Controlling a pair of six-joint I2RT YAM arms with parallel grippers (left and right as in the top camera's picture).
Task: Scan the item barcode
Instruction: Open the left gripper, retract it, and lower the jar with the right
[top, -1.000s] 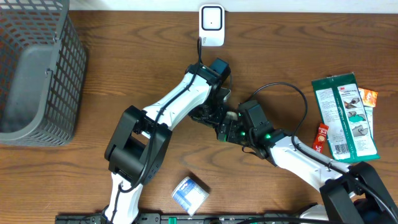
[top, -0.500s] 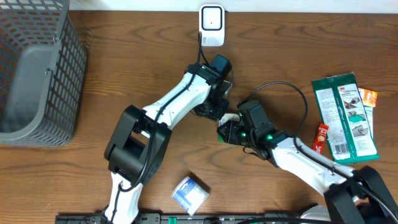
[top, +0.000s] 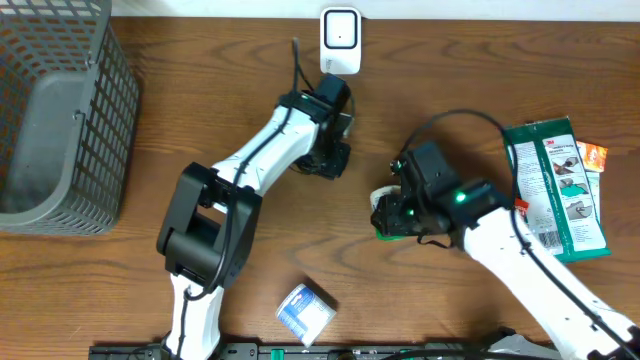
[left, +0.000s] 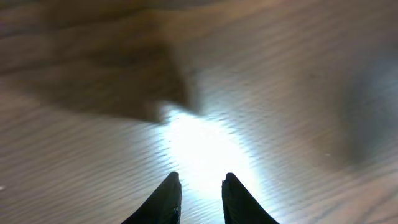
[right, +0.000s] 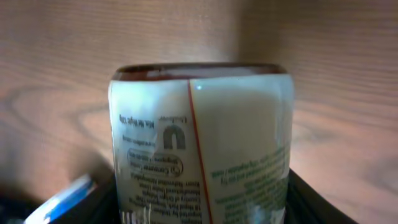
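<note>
A jar (right: 199, 143) is pinched in the right hand (top: 392, 213); the left hand (left: 198, 190) is held slightly spread, empty, over the desk (left: 298, 93).

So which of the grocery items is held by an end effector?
The white-labelled container, in the right end effector; the green packet and blue-white box lie loose on the table.

Left gripper (left: 199, 186) released, drew back; right gripper (top: 385, 213) took the container (right: 199, 143) away

Tabletop (top: 120, 290): brown wood grain. Basket (top: 115, 130): grey lattice. Container (right: 199, 143): white label, green and black print, dark red rim.
</note>
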